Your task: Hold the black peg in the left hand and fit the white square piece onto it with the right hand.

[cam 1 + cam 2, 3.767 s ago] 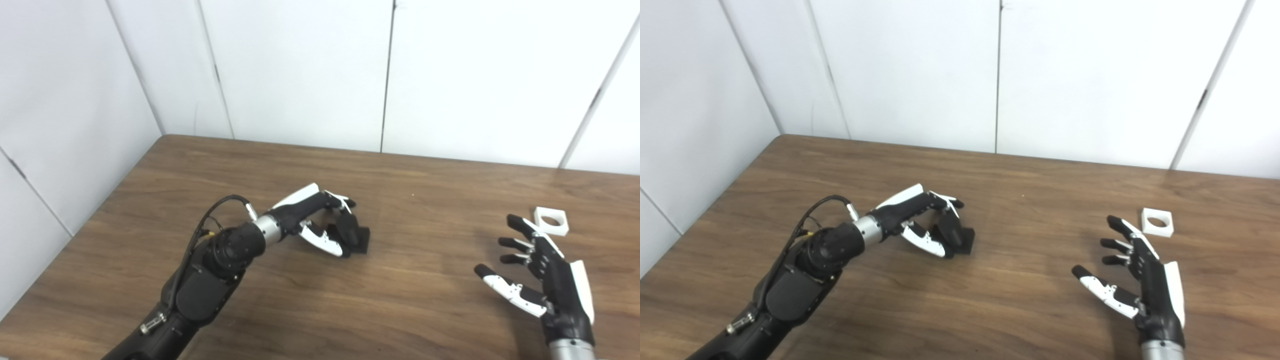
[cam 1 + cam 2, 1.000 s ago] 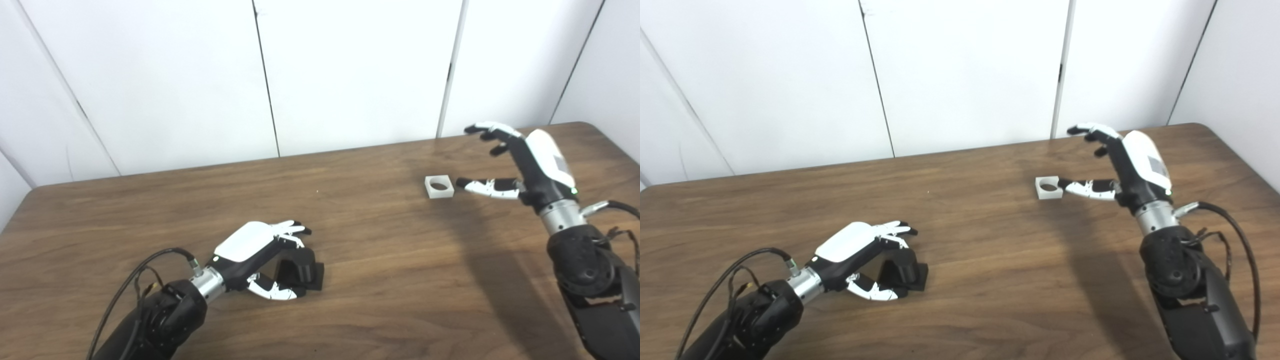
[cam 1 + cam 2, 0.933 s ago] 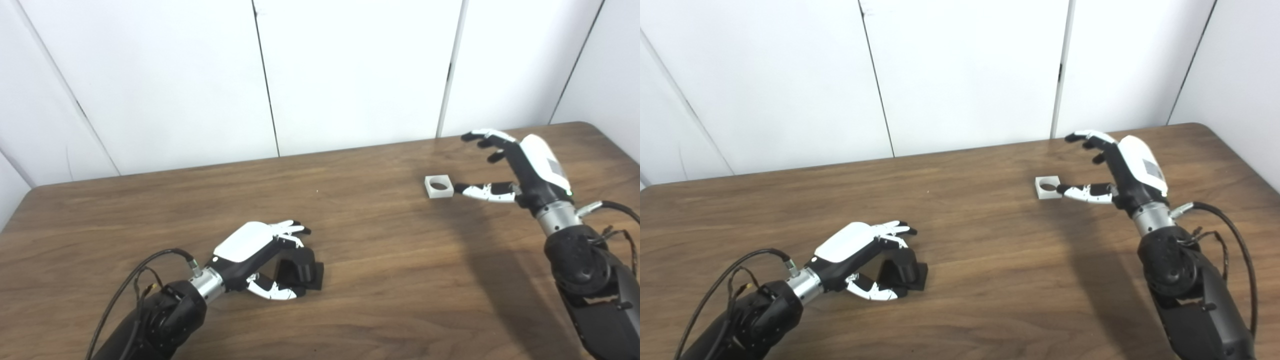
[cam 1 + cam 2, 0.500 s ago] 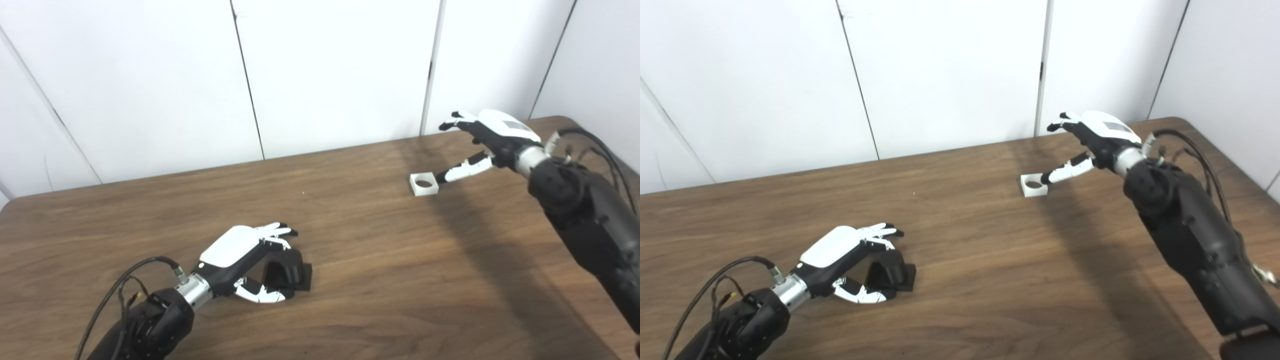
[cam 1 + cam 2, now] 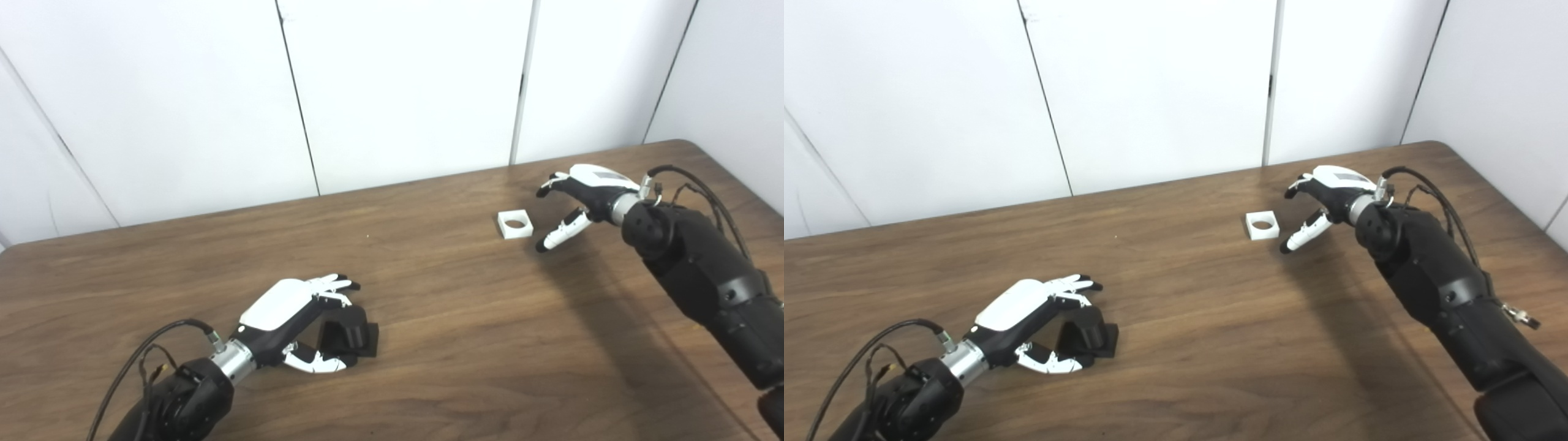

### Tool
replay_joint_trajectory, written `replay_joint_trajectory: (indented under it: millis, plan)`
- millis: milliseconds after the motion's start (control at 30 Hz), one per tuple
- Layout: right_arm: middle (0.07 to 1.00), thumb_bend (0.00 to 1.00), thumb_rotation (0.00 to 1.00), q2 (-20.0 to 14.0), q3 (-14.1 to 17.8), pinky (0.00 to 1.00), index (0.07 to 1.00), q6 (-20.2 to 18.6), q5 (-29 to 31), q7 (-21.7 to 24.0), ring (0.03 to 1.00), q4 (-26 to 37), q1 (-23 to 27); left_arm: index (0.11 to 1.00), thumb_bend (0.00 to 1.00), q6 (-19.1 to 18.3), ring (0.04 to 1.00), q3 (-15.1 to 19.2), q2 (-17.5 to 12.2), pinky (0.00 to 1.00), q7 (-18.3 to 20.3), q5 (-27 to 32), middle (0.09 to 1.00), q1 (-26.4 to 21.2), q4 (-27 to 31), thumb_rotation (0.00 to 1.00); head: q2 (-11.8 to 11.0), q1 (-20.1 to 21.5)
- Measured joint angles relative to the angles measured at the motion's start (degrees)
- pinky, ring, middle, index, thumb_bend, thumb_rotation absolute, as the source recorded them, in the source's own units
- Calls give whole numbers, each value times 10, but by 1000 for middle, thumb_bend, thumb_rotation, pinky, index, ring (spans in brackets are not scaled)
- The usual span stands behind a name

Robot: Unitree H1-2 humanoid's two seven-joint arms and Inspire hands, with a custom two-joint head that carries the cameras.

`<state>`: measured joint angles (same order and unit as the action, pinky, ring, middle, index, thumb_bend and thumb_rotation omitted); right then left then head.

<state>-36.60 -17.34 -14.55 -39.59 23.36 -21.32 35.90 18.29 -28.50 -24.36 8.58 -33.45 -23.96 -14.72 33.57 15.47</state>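
The black peg (image 5: 350,334) lies on its square base on the wooden table (image 5: 465,367), at the front left. My left hand (image 5: 293,309) is cupped around it, fingers spread over its top and thumb in front, not closed on it. The white square piece (image 5: 515,224) with a round hole lies flat at the back right; it also shows in the right eye view (image 5: 1262,225). My right hand (image 5: 579,199) is open just to the right of the piece, not touching it. Its fingers curl above the table and its thumb points down and to the left.
White wall panels (image 5: 404,86) stand right behind the table's back edge. The table's right corner (image 5: 692,144) is close behind my right hand. My right forearm (image 5: 704,275) stretches over the right side of the table.
The camera has shifted. My right hand has dropped lower beside the white piece and its thumb, which reached the piece's edge, now points down away from it. My left hand stays cupped around the peg.
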Motion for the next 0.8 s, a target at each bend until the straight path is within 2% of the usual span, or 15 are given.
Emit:
replay_joint_trajectory:
  millis: [100,200,567,800]
  plan:
    - [1000,975,474,2,-14,1000,877,0,-2,5,1000,-19,8,576,849,0,952,0,0,920,0,1,905,1,0,112,0,-1]
    - [1000,978,470,5,-23,1000,872,0,-9,1,1000,-27,10,572,850,0,952,1,0,911,0,5,903,2,0,116,1,-4]
    - [1000,900,420,18,-26,1000,852,0,-18,-38,1000,-50,17,578,851,0,952,2,0,922,0,5,904,3,1,131,8,-16]
    - [1000,846,410,20,-26,1000,843,15,-12,-58,1000,-60,17,581,841,-15,958,1,-1,930,2,5,909,8,13,142,11,-26]
